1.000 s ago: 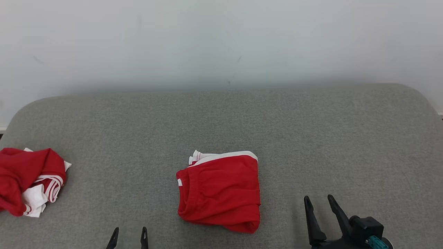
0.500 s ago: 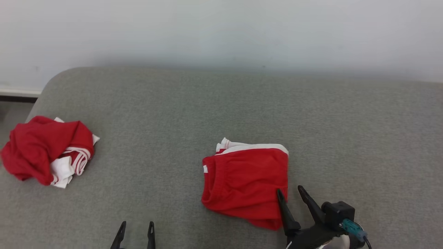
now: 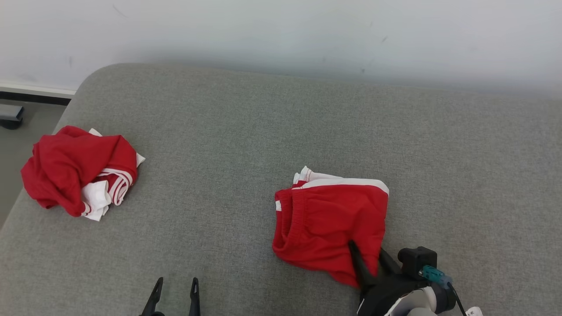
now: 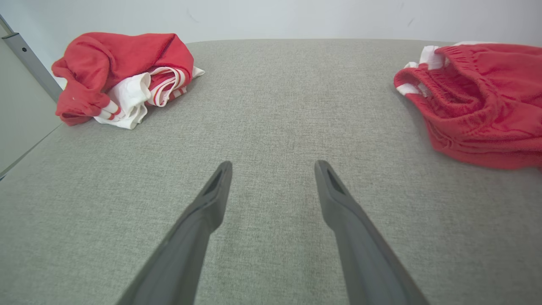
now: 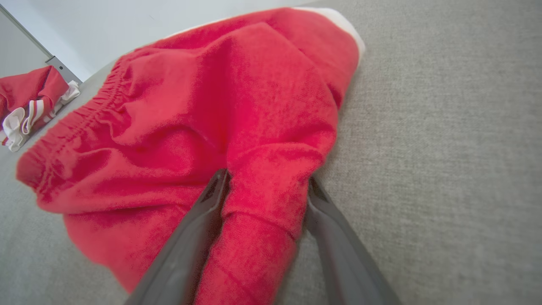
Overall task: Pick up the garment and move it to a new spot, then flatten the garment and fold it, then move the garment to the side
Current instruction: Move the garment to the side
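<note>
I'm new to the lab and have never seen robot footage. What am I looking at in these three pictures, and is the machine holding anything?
This is a two-armed robot working with clothes. The wide picture comes from a camera on its head, looking down at a grey padded surface. The other two come from cameras on its wrists, each looking along that arm's two dark fingers. Two things lie on the surface: a folded red garment near the middle, and a crumpled red and white bundle off to the robot's left. The left gripper is open and empty above the bare surface. The right gripper has its fingers on either side of a fold at the garment's near right corner, with the jaws wide, so nothing is clamped yet.
</note>
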{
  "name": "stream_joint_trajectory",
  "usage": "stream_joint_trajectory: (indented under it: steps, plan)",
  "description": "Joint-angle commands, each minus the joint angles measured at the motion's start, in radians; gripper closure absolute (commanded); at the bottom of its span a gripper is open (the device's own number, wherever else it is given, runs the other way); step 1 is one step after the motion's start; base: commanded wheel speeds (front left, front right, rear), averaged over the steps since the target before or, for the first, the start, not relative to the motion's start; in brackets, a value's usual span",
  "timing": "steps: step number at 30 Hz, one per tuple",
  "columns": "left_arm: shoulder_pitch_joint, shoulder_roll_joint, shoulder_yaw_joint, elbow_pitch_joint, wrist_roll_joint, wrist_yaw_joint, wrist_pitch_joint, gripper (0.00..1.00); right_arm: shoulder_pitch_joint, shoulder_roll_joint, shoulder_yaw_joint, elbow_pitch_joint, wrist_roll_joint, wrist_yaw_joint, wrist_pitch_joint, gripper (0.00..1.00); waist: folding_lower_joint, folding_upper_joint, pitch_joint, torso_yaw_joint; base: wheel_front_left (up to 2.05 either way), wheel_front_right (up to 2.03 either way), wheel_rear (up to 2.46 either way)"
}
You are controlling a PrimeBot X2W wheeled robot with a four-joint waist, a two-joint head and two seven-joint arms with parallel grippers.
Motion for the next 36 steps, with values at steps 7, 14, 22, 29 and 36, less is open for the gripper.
stream_joint_trajectory:
  steps: [7, 14, 22, 29, 36]
  plan:
    - [-0.021, -0.001, 0.000, 0.005, 0.003, -0.002, -0.003, 0.00, -0.036, -0.001, -0.029, 0.027, -0.008, 0.000, 0.003, 1.00, 0.0000, 0.0000, -0.006, -0.023, 0.00, 0.00, 0.00]
    - [-0.013, -0.001, 0.005, -0.006, 0.003, -0.008, -0.003, 0.00, -0.018, 0.001, -0.077, 0.005, -0.058, 0.000, 0.002, 1.00, 0.0000, 0.0000, -0.037, -0.103, 0.00, 0.00, 0.00]
    - [-0.031, -0.001, -0.014, -0.031, -0.004, -0.018, -0.003, 0.00, -0.015, 0.001, -0.080, -0.002, -0.074, 0.000, 0.002, 1.00, 0.0000, 0.0000, -0.054, -0.316, 0.00, 0.00, 0.00]
    - [-0.060, -0.001, -0.044, -0.037, 0.000, -0.032, -0.003, 0.00, -0.020, 0.001, -0.086, 0.000, -0.077, 0.000, 0.002, 1.00, 0.0000, 0.0000, -0.041, -0.461, 0.00, 0.00, 0.00]
    - [-0.095, 0.000, -0.076, -0.054, 0.007, -0.043, -0.003, 0.00, -0.037, 0.001, -0.075, -0.002, -0.064, 0.000, 0.002, 1.00, 0.0000, 0.0000, -0.018, -0.604, 0.00, 0.00, 0.00]
